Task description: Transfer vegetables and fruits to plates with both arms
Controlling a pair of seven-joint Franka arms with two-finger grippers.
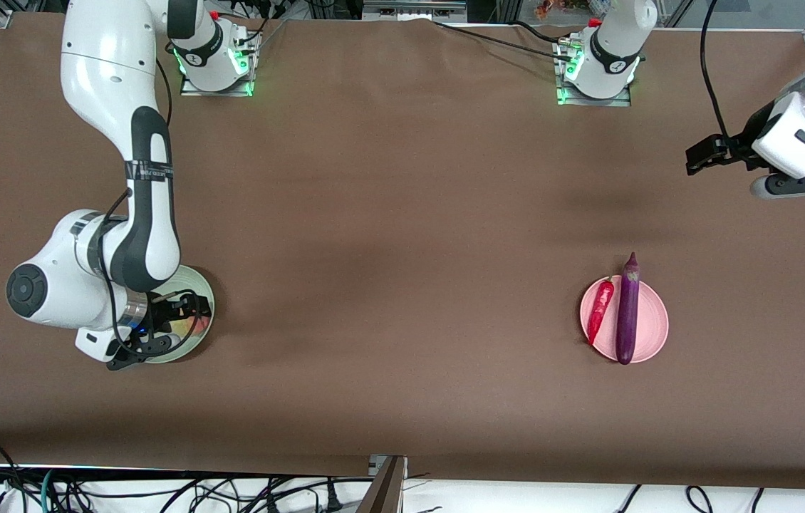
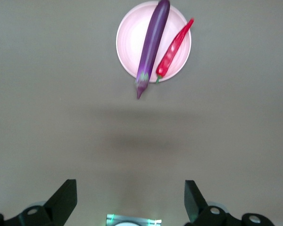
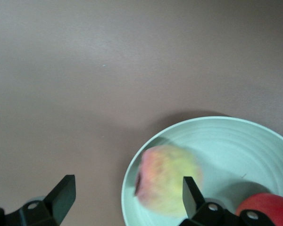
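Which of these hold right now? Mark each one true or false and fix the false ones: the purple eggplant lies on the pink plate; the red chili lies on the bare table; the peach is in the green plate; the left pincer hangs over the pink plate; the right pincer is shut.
1. The long glossy purple eggplant lies on the round pale pink plate. True.
2. The shiny red chili pepper lies on the bare table. False: it lies on the pink plate beside the eggplant.
3. The pinkish-yellow peach is in the round pale green plate. True.
4. The left pincer hangs over the pink plate. False: it waits over bare table near the left arm's end.
5. The right pincer is shut. False: it is open over the green plate.
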